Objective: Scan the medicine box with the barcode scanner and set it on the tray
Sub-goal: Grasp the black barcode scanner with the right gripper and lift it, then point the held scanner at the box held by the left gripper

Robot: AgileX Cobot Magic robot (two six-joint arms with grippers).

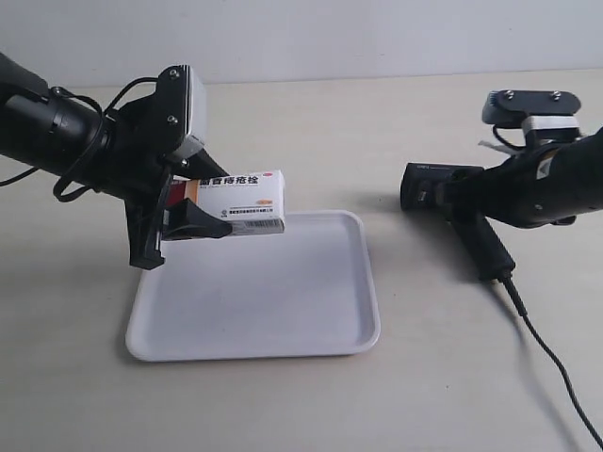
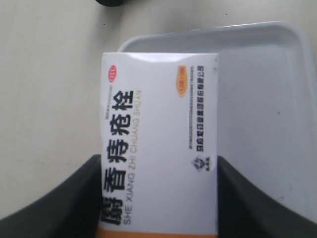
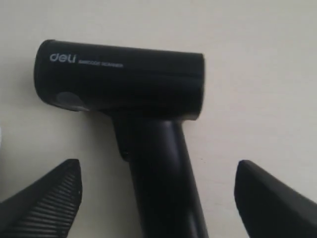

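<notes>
The medicine box, white with dark print and an orange band, hangs level over the far left corner of the white tray. My left gripper is shut on the medicine box, one black finger on each long side, with the tray below. The black barcode scanner lies on the table to the right of the tray. My right gripper is open over the barcode scanner, its fingers wide on either side of the handle and clear of it.
The scanner's black cable trails over the beige table toward the front right corner. The arm at the exterior view's right hangs low over the scanner. A dark object shows at the edge of the left wrist view.
</notes>
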